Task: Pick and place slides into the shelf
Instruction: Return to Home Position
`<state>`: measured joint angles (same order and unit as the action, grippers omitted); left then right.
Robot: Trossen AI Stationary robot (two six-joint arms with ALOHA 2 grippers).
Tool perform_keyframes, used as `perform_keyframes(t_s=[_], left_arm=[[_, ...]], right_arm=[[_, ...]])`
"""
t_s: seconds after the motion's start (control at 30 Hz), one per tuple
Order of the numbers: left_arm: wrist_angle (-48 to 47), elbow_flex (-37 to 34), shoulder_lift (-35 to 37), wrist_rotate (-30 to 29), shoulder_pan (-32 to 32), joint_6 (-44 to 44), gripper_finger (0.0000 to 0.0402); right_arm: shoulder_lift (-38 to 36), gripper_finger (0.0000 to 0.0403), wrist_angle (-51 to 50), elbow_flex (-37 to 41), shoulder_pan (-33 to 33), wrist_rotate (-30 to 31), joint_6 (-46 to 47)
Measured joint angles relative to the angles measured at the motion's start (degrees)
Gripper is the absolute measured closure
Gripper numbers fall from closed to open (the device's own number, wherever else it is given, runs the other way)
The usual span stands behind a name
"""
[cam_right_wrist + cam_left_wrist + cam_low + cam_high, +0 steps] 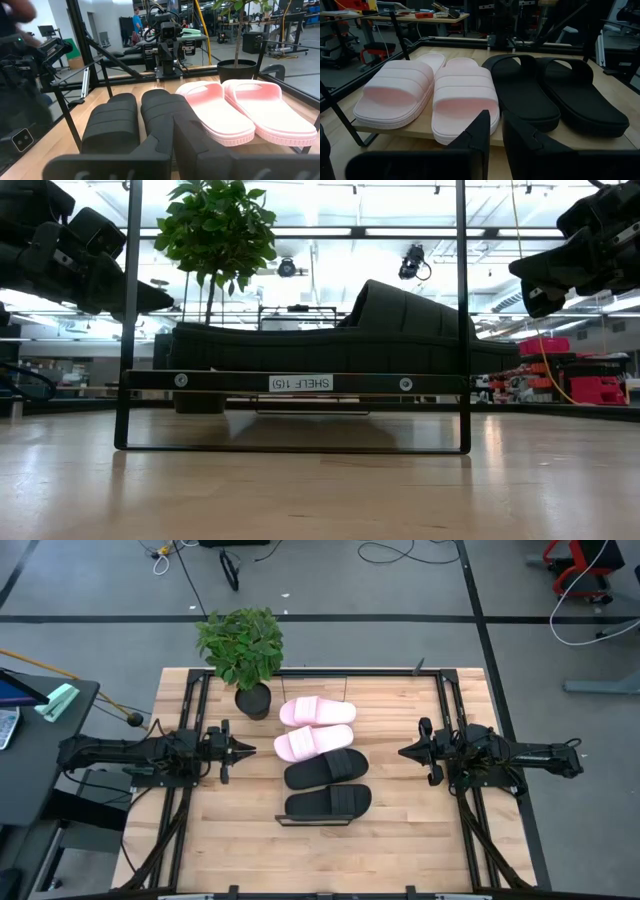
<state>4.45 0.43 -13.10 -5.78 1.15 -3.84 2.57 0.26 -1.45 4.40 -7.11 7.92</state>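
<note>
My left pincer (237, 750) and right pincer (404, 751) hover narrow, holding nothing, on either side of the shelf (300, 383) in the middle of the counter (400, 840). The pink slides (318, 712) lie at the shelf's far end and the black slides (326, 770) at its near end.

The left arm (130, 752) and right arm (530, 755) are matte black, built of slim tubes joined by blocky housings that grow bulkier towards the wrists. The left end effector (240, 750) and right end effector (403, 752) each taper to a point (two angular, wedge-shaped black fingers (475, 137) with flat inner faces).
</note>
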Motion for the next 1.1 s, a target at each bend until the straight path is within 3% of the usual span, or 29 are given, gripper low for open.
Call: perform_keyframes(t_s=[1.1], left_arm=[[-0.02,-0.01,0.00,0.02,0.01,0.00,0.0342]], right_arm=[[0.00,0.0389,0.02,0.00,-0.01,-0.02,0.01]])
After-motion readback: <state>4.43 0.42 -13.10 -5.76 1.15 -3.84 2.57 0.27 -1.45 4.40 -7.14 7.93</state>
